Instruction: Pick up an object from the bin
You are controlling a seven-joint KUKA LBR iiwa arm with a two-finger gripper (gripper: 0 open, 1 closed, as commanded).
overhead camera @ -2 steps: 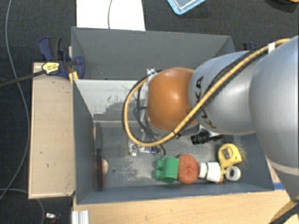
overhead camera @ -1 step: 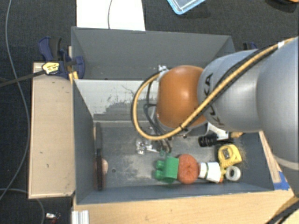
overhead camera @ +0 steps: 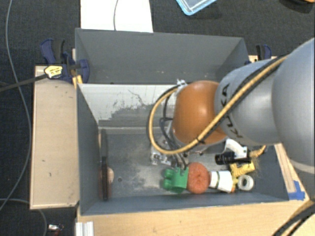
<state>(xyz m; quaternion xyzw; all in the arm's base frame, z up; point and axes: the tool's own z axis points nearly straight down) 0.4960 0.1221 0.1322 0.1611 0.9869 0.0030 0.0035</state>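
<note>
Counting what lies in the grey bin [overhead camera: 128, 167] gives eight loose things, one of each kind. Seven of them crowd toward the near right corner. One green block [overhead camera: 174, 179] sits close to the near wall, about midway along it. One orange-red round lump [overhead camera: 198, 177] touches the block's right side. One short white cylinder [overhead camera: 221, 181] lies just beside the lump, further toward the right wall, and one white ring [overhead camera: 245, 182] lies beyond it, nearest that corner. Behind the cylinder and ring are one yellow piece [overhead camera: 241, 168], one small black piece [overhead camera: 226, 158] and one white piece [overhead camera: 235, 147], close together and partly under the arm; I cannot tell what kind of things these three are. The eighth, one long dark brown stick [overhead camera: 104, 177], lies apart from the rest along the foot of the left wall. The floor between the stick and the block is bare and scuffed. The end effector [overhead camera: 172, 162] hangs low under the arm's orange cover, just behind the green block and very near its top. I cannot tell whether it touches the block. The cover and cables hide too much to tell whether the end effector is apart or together, and nothing can be seen held in it.
</note>
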